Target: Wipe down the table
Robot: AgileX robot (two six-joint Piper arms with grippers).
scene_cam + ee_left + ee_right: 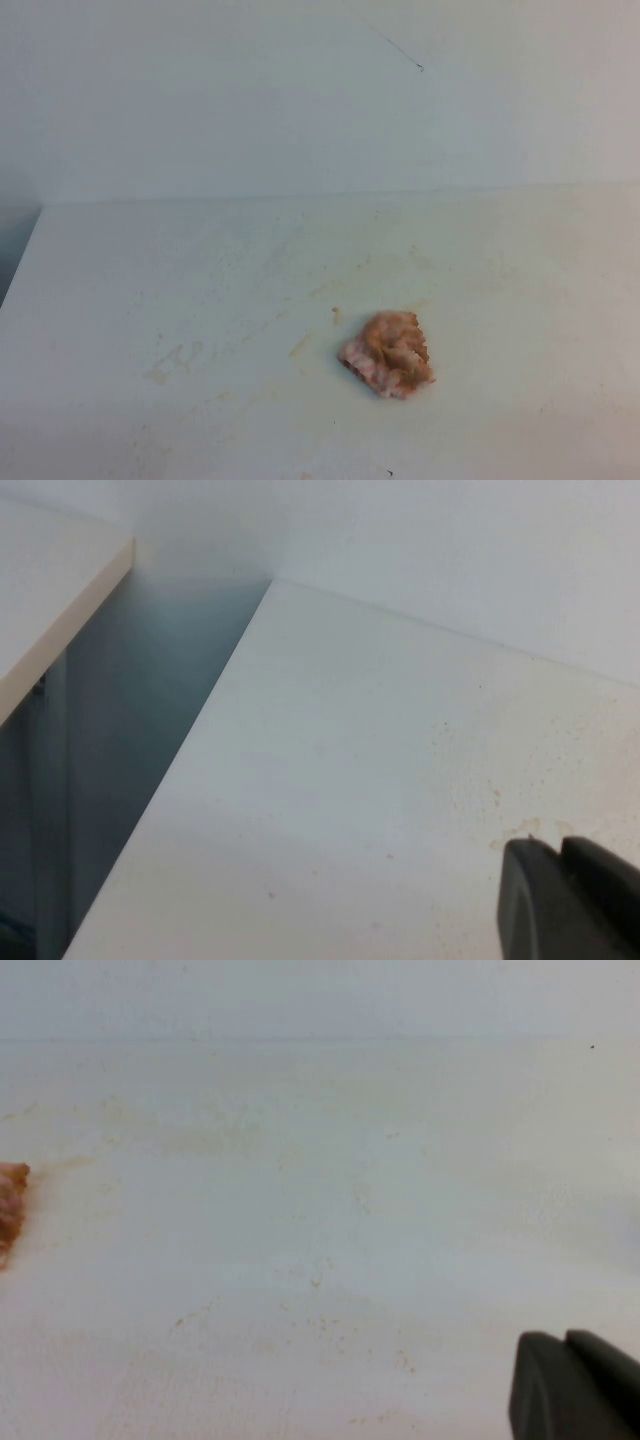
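While only their dark tips show, the right gripper (pixel 565 1338) has its jaws pressed together on nothing, poised above a speckled stretch of the white table (pixel 150 270). The left gripper (pixel 560 845) looks closed and empty too, over the table near its left edge. A crumpled pinkish-brown rag (pixel 388 355) lies by itself on the table, right of centre toward the near side, well apart from both grippers, with faint brownish smears (pixel 175 360) spread around it.
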